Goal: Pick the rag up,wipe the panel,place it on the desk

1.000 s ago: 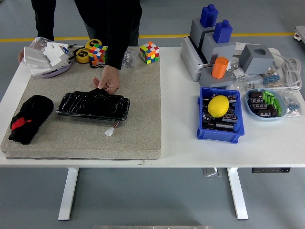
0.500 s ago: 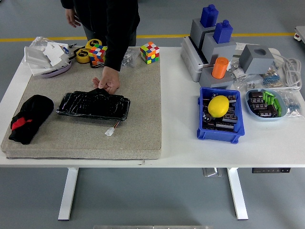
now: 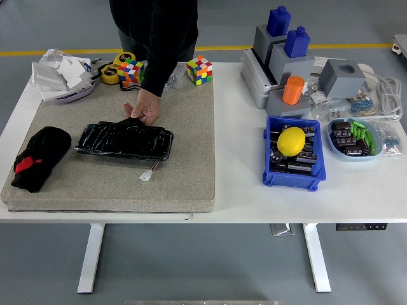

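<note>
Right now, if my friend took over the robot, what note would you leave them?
Neither robot hand is in view. A person's hand pinches the far edge of the black panel in the middle of the grey mat. The black rag lies bunched at the mat's left end, untouched. Nothing is done yet. Left to do: pick the rag up, wipe the panel, put the rag on the desk.

The white desk is covered at its left by a grey mat, while a blue bin and grey blocks are carried at its right.
</note>
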Robot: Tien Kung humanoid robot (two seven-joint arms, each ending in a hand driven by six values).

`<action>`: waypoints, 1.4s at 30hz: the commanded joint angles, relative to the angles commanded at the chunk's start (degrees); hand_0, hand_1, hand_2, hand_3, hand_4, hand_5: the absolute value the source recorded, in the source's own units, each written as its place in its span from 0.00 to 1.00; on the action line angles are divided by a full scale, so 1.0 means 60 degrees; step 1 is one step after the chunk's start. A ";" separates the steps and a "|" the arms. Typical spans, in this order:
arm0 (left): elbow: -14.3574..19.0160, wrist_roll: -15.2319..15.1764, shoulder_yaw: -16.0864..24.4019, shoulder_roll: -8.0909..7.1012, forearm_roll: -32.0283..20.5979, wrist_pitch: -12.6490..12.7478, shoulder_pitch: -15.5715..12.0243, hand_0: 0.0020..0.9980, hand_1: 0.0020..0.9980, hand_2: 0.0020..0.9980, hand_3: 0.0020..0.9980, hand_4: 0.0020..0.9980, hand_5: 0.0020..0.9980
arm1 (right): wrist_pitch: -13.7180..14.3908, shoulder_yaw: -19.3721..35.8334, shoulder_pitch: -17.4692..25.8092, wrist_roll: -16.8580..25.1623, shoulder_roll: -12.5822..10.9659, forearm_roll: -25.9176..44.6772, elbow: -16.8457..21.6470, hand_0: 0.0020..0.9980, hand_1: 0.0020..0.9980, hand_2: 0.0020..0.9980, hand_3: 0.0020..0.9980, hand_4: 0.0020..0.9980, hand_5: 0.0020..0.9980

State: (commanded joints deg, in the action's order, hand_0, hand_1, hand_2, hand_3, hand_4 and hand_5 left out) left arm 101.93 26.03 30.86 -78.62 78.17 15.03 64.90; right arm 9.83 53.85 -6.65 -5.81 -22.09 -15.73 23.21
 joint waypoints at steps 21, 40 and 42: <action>-0.0514 -0.0862 0.1142 0.0793 -0.1262 0.0798 -0.1860 0.38 0.61 0.67 0.76 0.98 0.60 | 0.0038 -0.0025 -0.0001 0.0018 0.0062 0.0107 -0.0029 0.71 0.62 0.67 0.61 1.00 0.59; -0.0617 -0.1037 0.2658 0.1059 -0.1302 0.0980 -0.3635 0.39 0.61 0.67 0.76 0.98 0.59 | 0.0024 0.0032 0.0038 0.0082 0.0025 0.0101 -0.0079 0.71 0.62 0.67 0.61 1.00 0.59; -0.0597 -0.1024 0.2651 0.1035 -0.1295 0.0959 -0.3656 0.39 0.61 0.67 0.76 0.97 0.59 | 0.0030 0.0045 0.0051 0.0096 0.0043 0.0088 -0.0082 0.71 0.62 0.67 0.61 1.00 0.59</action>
State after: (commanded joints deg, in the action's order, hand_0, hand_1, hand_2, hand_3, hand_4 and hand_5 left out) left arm 98.35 19.88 46.76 -72.41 70.40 20.78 42.96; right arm 10.01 54.12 -6.35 -5.24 -21.83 -15.20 22.72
